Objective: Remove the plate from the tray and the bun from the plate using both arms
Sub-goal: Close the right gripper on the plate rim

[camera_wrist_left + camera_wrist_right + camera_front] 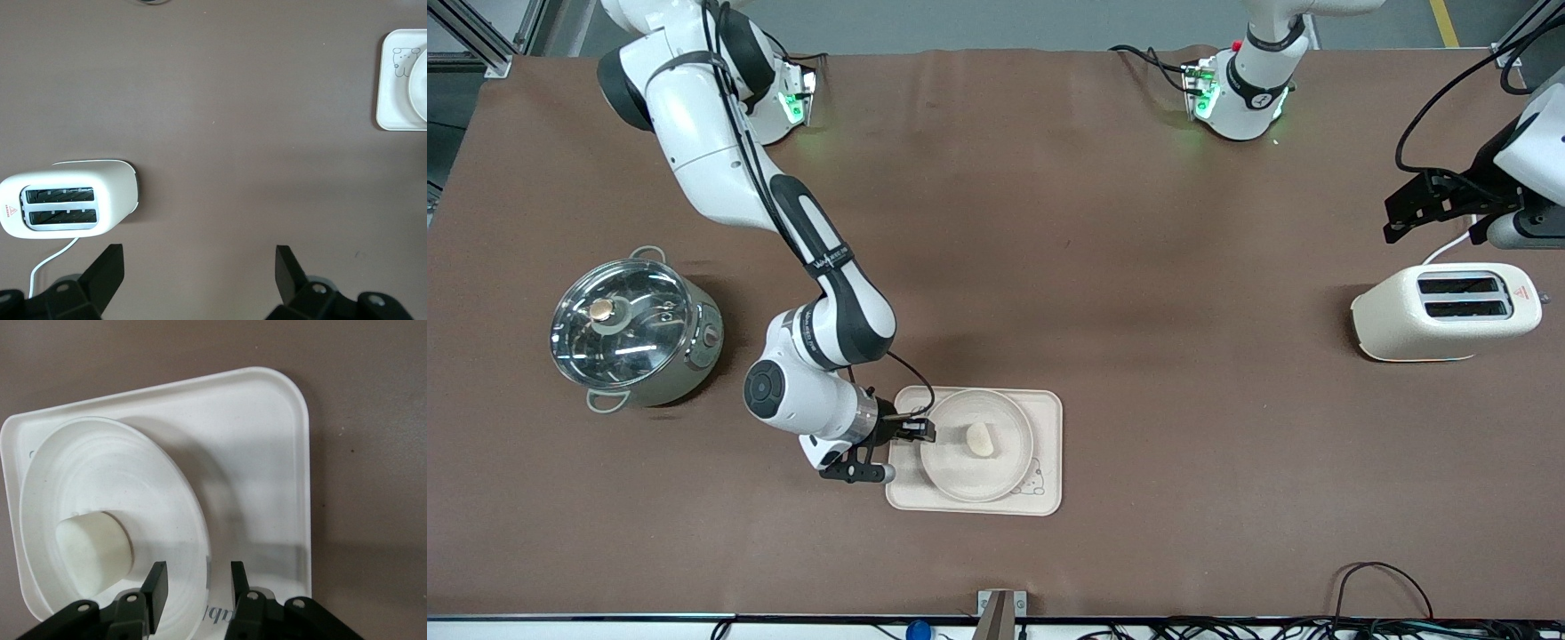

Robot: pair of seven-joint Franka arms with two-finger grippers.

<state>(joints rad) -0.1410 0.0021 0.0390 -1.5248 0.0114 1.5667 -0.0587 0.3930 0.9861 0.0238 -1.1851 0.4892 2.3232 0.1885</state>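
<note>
The round cream plate (960,476) lies on the rectangular tray (1045,462) with the animal drawing. The pale bun (980,439) sits in the plate. My right gripper (925,431) is low at the plate's rim, on the side toward the right arm's end of the table. In the right wrist view the gripper (197,577) is open, with one finger inside the plate (100,473) and one outside, so the rim lies between them with gaps on both sides. The bun (90,550) and tray (253,453) show there too. My left gripper (1405,213) waits, open and empty (200,257), over the table beside the toaster.
A cream toaster (1445,311) stands at the left arm's end of the table; it also shows in the left wrist view (67,197). A steel pot with a glass lid (636,329) stands at the right arm's end. The tray's corner (393,100) shows in the left wrist view.
</note>
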